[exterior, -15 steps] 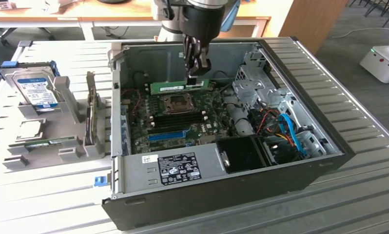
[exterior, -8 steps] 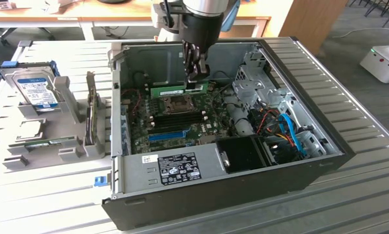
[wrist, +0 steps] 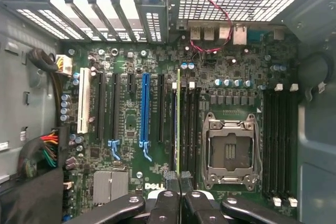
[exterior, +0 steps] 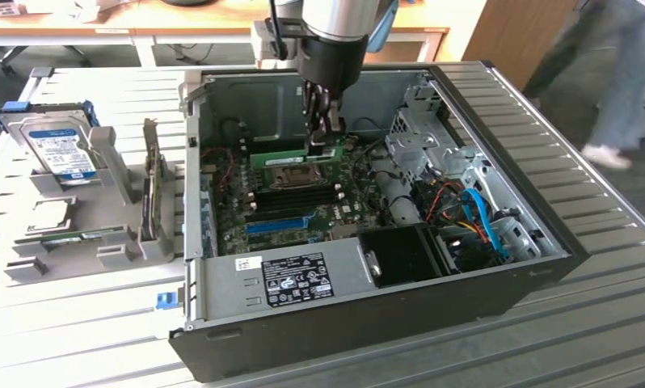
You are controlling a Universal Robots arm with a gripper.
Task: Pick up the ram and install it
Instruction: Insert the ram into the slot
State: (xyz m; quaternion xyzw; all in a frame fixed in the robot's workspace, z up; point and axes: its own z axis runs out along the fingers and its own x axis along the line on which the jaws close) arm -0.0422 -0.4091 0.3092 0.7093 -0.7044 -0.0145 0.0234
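The arm reaches down into the open computer case (exterior: 495, 267). Its gripper (exterior: 325, 139) is pinched tight on the ram (exterior: 284, 158). The ram stands on its thin edge, low over the green board (wrist: 128, 119). It lines up with the long black slots, just beside the square chip socket (wrist: 230, 148). I cannot tell if it is pushed all the way in. A hard drive (exterior: 58, 149) sits outside the case, on the exterior view's left.

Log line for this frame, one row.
gripper: jaws shut on thin green circuit-board ram stick | location: inside open black PC case, at memory slots beside silver CPU socket | seated: cannot tell
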